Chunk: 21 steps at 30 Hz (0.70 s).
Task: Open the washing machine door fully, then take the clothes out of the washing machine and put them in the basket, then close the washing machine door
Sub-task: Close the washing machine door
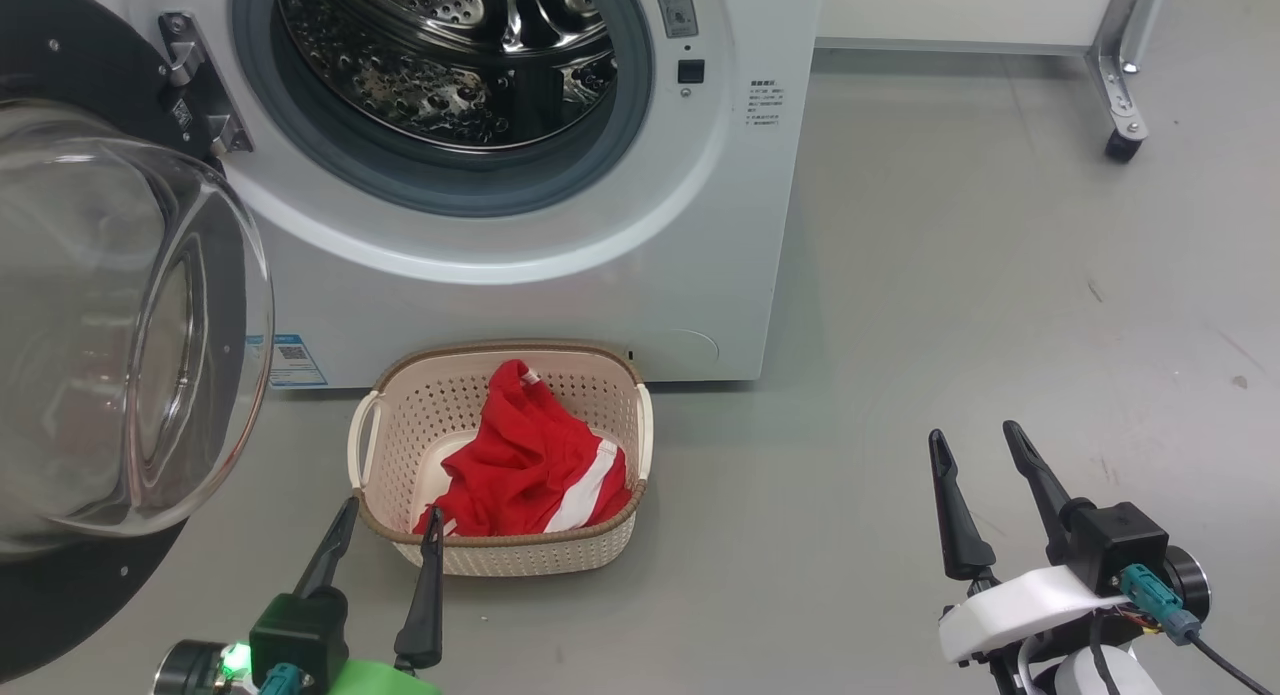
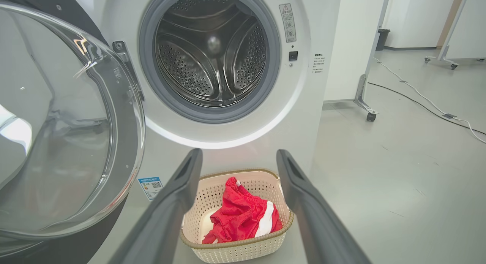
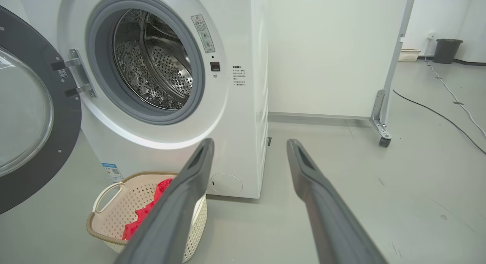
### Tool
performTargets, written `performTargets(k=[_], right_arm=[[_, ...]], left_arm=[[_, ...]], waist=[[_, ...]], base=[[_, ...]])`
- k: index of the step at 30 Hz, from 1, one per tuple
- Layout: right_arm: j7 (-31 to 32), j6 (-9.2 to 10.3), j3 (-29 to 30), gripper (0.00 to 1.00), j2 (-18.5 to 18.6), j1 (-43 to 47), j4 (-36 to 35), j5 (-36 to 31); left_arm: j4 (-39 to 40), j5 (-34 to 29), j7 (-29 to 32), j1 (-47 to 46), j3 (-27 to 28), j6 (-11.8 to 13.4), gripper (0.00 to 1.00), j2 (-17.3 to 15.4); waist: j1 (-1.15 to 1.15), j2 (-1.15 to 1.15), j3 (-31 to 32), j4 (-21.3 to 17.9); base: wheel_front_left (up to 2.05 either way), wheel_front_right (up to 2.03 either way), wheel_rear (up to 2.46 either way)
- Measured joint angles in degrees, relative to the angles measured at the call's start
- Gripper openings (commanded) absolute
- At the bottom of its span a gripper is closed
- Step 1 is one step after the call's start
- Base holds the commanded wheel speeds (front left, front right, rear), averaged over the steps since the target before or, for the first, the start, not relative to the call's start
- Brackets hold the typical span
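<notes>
The white washing machine [image 1: 640, 275] stands with its door [image 1: 110, 315] swung wide open to the left, and the steel drum [image 1: 450, 65] looks bare. The red clothes [image 1: 530, 465] with white stripes lie in the cream basket [image 1: 500, 555] on the floor before the machine. My left gripper [image 1: 392, 510] is open, held well above the floor, short of the basket, nothing between its fingers. My right gripper [image 1: 975, 437] is open and holds nothing, over bare floor well to the basket's right. The left wrist view has the clothes [image 2: 243, 214] in the basket [image 2: 235, 248] between my fingers [image 2: 182, 188].
The open door [image 2: 60, 123] juts out at my left, close to the left arm. A white panel on a wheeled leg [image 1: 1125, 125] stands at the back right. Cables [image 3: 455, 100] run over the grey floor [image 1: 1000, 275] further right, and a dark bin [image 3: 447, 50] stands far back.
</notes>
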<state>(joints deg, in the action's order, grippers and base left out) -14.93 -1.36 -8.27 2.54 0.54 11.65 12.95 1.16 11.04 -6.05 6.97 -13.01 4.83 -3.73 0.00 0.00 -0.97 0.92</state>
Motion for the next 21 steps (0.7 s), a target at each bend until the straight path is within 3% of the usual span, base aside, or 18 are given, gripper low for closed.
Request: performTargets(k=[11,21], right_arm=[[0.0,-0.02,0.04,1.0,0.01,0.0,-0.83,-0.26],[0.0,-0.77,-0.58,1.0,0.01,-0.03,-0.69,-1.34]], left_arm=[[0.86,-0.3,-0.15,-1.87,1.2,0.48,1.0,-0.09],[0.24,-0.29,-0.67,-2.25,1.89,0.67,1.0,-0.05]], waist=[[0.0,0.0,-0.89,4.96],[0.0,0.0,-1.38,13.02]], base=[[0.0,0.0,0.0],[0.0,0.0,0.0]])
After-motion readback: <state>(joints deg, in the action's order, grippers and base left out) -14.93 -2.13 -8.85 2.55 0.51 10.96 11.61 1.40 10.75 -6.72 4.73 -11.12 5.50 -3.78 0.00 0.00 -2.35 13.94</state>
